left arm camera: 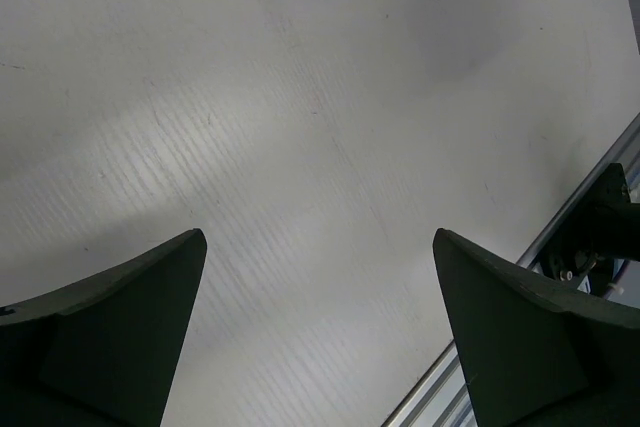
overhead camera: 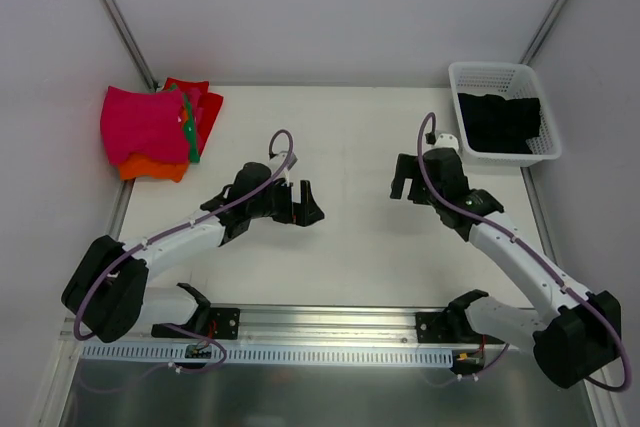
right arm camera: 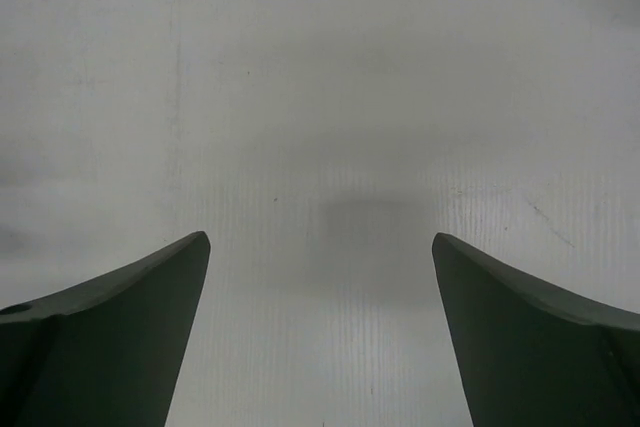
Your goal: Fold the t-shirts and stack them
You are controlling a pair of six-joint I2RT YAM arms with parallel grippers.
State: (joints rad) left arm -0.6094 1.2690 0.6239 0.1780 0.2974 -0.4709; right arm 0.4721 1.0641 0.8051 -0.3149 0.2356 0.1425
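Note:
A stack of folded t-shirts lies at the table's back left: a magenta-pink one (overhead camera: 143, 123) on top, an orange one (overhead camera: 152, 169) under it, a red one (overhead camera: 203, 104) behind, and a green edge (overhead camera: 189, 133) showing. A black t-shirt (overhead camera: 498, 123) lies bunched in the white mesh basket (overhead camera: 478, 73) at the back right. My left gripper (overhead camera: 306, 204) is open and empty over bare table near the middle; it also shows in the left wrist view (left arm camera: 318, 239). My right gripper (overhead camera: 405, 178) is open and empty over bare table, left of the basket; it also shows in the right wrist view (right arm camera: 320, 239).
The white table (overhead camera: 350, 237) ends in a metal rail (overhead camera: 330, 332) at the near edge, seen also in the left wrist view (left arm camera: 560, 237). Grey walls and slanted frame posts (overhead camera: 115, 12) close in the back and sides.

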